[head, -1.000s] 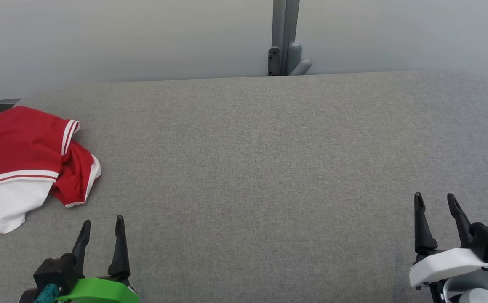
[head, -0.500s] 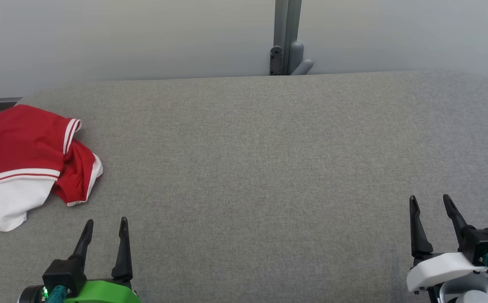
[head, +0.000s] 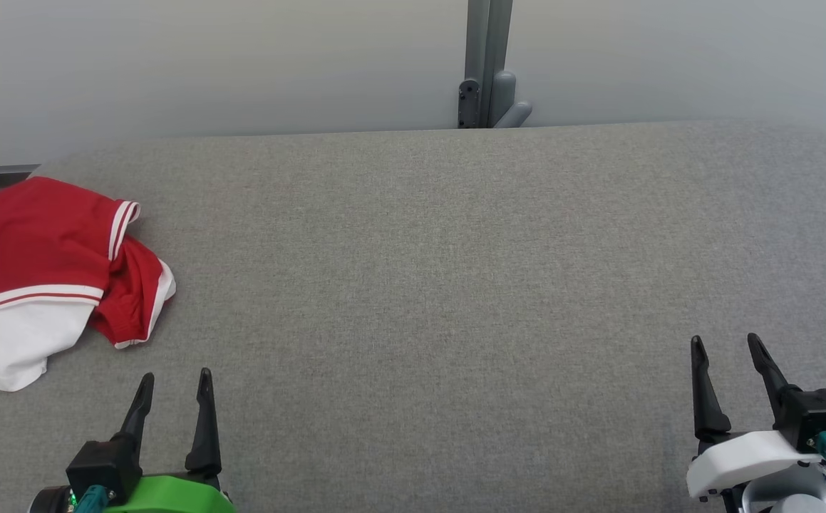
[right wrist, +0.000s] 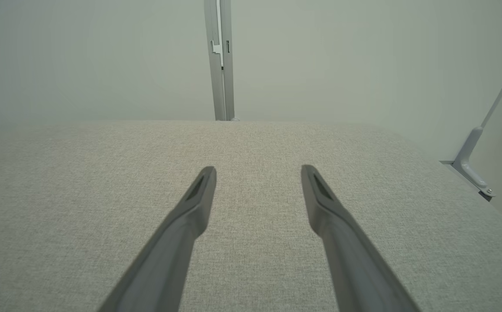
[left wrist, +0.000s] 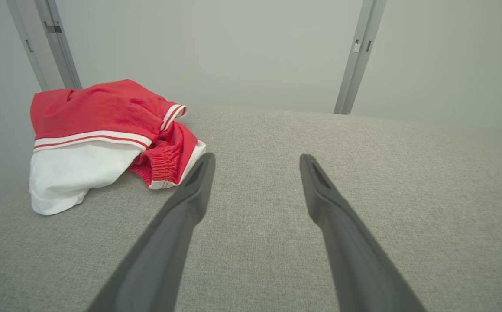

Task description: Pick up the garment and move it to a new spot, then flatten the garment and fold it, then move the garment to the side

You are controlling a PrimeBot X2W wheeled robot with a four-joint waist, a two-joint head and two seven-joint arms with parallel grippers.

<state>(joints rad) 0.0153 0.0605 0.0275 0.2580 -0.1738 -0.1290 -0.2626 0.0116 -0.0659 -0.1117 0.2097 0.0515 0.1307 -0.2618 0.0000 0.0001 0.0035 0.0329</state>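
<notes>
- Nearest: left gripper [head: 175,373] and right gripper [head: 725,338], jaws wide, empty, above the grey fabric surface [head: 413,285].
- Beyond the left gripper, the red-and-white garment [head: 49,271] lies crumpled at the surface's left end.
- We judge pick-up not yet begun; next, reach forward-left and pinch a raised fold.
- Head view cuts off the garment's left edge; we cannot tell its type.

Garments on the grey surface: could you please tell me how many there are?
1. A red-and-white garment lies at the left edge of the surface, ahead of the left end effector; the head view cuts off its left side.
</notes>
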